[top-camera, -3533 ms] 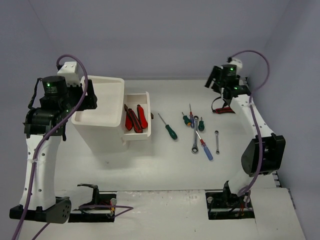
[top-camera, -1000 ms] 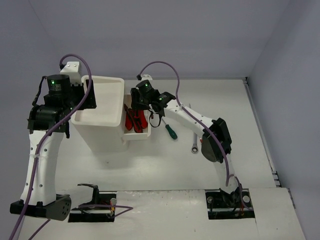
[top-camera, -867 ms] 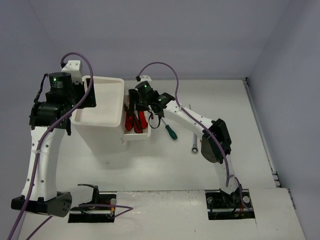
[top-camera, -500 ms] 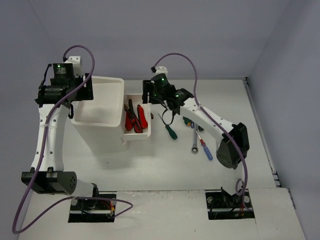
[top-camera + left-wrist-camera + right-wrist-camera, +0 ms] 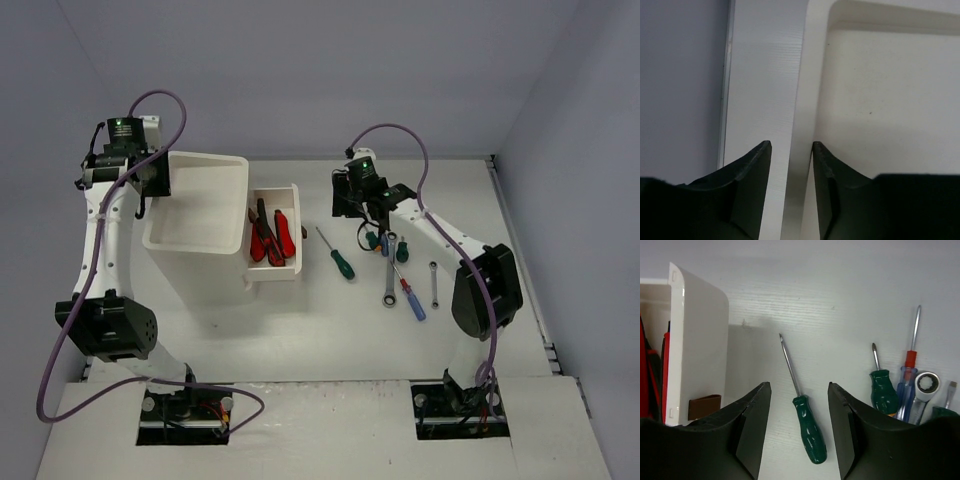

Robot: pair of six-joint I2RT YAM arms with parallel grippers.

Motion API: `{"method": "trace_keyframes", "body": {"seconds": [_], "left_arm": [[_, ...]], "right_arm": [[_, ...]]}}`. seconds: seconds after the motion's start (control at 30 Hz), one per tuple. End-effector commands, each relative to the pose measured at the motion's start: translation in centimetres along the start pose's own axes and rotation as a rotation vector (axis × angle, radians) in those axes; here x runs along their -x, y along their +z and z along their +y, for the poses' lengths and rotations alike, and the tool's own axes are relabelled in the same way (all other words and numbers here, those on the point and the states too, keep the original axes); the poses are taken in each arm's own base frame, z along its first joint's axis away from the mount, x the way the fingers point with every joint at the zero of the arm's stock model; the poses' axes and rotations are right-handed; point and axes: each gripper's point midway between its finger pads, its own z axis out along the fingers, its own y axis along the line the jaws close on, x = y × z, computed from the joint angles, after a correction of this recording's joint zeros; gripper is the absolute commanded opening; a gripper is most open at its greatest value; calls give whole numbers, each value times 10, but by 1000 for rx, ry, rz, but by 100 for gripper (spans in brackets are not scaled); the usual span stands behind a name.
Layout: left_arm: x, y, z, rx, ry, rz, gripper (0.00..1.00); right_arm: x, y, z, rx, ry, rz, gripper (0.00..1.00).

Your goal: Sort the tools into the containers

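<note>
Holds the left hand [image 5: 790, 150] high at the left rim of the tray top [image 5: 817, 75] that caps the tall white box [image 5: 205, 275], fingers parted by a narrow gap with nothing gripped between them; cannot tell whether either finger touches the rim. Holds the right hand [image 5: 799, 387] above the surface [image 5: 330, 320], just right of the pulled-out drawer [image 5: 700, 340], fingers spread and empty. Frames, in the gap of that hand, a green-handled screwdriver [image 5: 810, 432] lying flat on the surface beneath, tip toward the far side, clear of both fingers. Shows the drawer sticking out from the right side of the box, small brown handle [image 5: 705, 407] on its front, several red-handled tools [image 5: 268, 240] lying inside. Has the other tools loose on the surface to the right of that screwdriver: a shorter green-handled screwdriver [image 5: 883, 390], a blue-handled screwdriver [image 5: 906, 390] just beside it, a ratchet wrench [image 5: 926, 385] next along, and, in the top view, a small silver wrench [image 5: 433, 282] further right, apart from the cluster.
</note>
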Motion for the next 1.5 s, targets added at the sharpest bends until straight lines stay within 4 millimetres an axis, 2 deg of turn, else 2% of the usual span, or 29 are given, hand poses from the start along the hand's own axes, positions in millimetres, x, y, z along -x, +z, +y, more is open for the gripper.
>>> {"method": "trace_keyframes", "body": {"seconds": [0.0, 0.13, 0.27, 0.4, 0.57, 0.67, 0.77, 1.03, 1.27, 1.47], "left_arm": [[14, -7, 2, -4, 15, -62, 19], [14, -5, -4, -37, 16, -63, 0], [12, -3, -7, -51, 17, -62, 0], [9, -1, -10, -63, 18, -58, 0], [7, -1, -13, -82, 7, -61, 0], [5, 0, -17, -99, -4, -59, 0], [3, 0, -20, -113, -8, -62, 0], [2, -2, -25, -132, -43, -69, 0], [2, -1, -26, -132, -77, -77, 0], [-1, 0, -27, -137, -63, -74, 0]], "right_arm": [[-5, 14, 26, 105, -20, 1, 44], [-15, 21, 45, 147, -41, 26, 43], [-31, 29, 77, 220, -43, 60, 42], [-47, 29, 119, 306, -58, 87, 41], [-37, 15, 176, 412, -50, 45, 41], [-33, 15, 198, 444, -38, 29, 41], [-37, 19, 211, 459, -10, 44, 41], [-43, 0, 243, 513, 60, 66, 36], [-34, -25, 244, 511, 76, 29, 34], [-36, -15, 256, 533, 51, 35, 33]]}}
